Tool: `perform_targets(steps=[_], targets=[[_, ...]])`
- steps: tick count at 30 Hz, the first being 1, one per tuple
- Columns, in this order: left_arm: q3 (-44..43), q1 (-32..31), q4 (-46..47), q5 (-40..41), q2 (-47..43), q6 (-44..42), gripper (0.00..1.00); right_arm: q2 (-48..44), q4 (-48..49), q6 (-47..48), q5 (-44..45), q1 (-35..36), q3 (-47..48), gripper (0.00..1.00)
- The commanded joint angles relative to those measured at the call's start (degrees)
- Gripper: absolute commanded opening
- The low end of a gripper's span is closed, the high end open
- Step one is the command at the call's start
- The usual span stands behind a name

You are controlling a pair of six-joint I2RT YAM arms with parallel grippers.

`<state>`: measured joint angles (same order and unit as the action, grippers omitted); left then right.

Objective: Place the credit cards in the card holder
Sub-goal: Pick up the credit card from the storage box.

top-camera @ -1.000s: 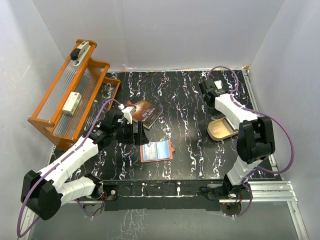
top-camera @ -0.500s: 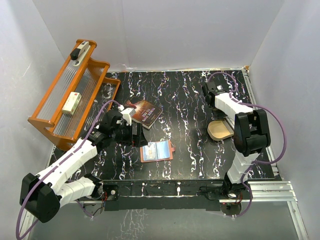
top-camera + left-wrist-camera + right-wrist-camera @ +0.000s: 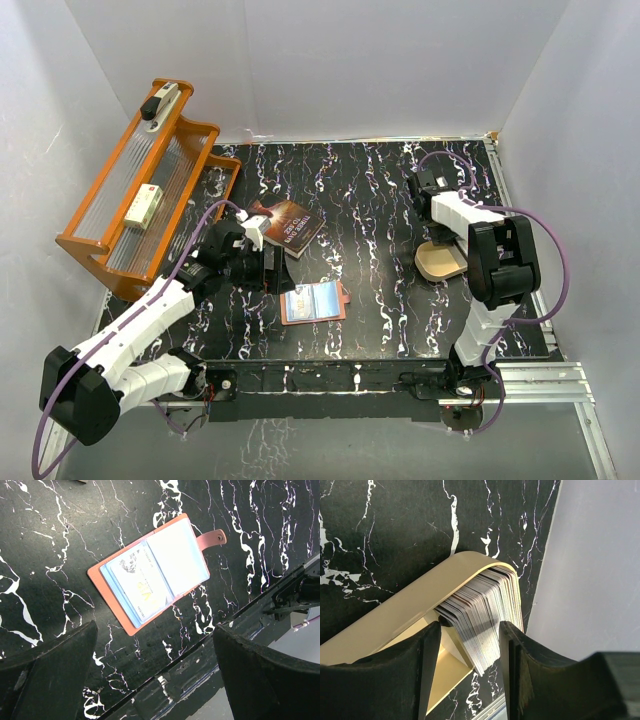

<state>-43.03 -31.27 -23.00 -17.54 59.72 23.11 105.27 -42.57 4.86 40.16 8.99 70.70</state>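
Pickup seems the step in hand: the right pincer (image 3: 468, 630), jaws apart, straddles the credit cards (image 3: 482, 605) fanned in the beige tin (image 3: 390, 620) by the right edge of the tabletop (image 3: 380, 200). Next it likely must close on one card only. The card holder (image 3: 150, 575) lies open near the near edge, under the wide-open left pincer (image 3: 155, 630).

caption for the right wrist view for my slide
Right wrist view: fingers straddle a fanned stack of cards standing in a beige-gold tin on the black marbled table.
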Motion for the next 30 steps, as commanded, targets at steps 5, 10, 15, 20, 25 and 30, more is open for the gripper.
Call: perform_targets(steps=[5, 10, 15, 20, 25, 30], targets=[[0.1, -0.1, -1.2, 0.3, 0.0, -0.9, 0.99, -1.4, 5.2, 1.6, 2.7, -1.1, -0.8, 0.42], [0.1, -0.1, -1.3, 0.2, 0.4, -0.8, 0.99, -2.1, 5.7, 1.5, 4.0, -1.1, -0.7, 0.38], [0.5, -0.1, -1.2, 0.6, -0.3, -0.3, 0.99, -2.5, 5.5, 1.5, 4.1, -1.1, 0.3, 0.36], [0.5, -0.1, -1.3, 1.0, -0.8, -0.3, 0.99, -3.0, 5.5, 1.4, 3.9, -1.1, 0.7, 0.34], [0.5, -0.1, -1.2, 1.4, -1.1, -0.1, 0.99, -3.9, 5.9, 1.8, 4.4, -1.2, 0.4, 0.31], [0.6, -0.1, -1.2, 1.2, -1.5, -0.1, 0.99, -4.4, 6.5, 1.9, 4.4, -1.2, 0.1, 0.26]])
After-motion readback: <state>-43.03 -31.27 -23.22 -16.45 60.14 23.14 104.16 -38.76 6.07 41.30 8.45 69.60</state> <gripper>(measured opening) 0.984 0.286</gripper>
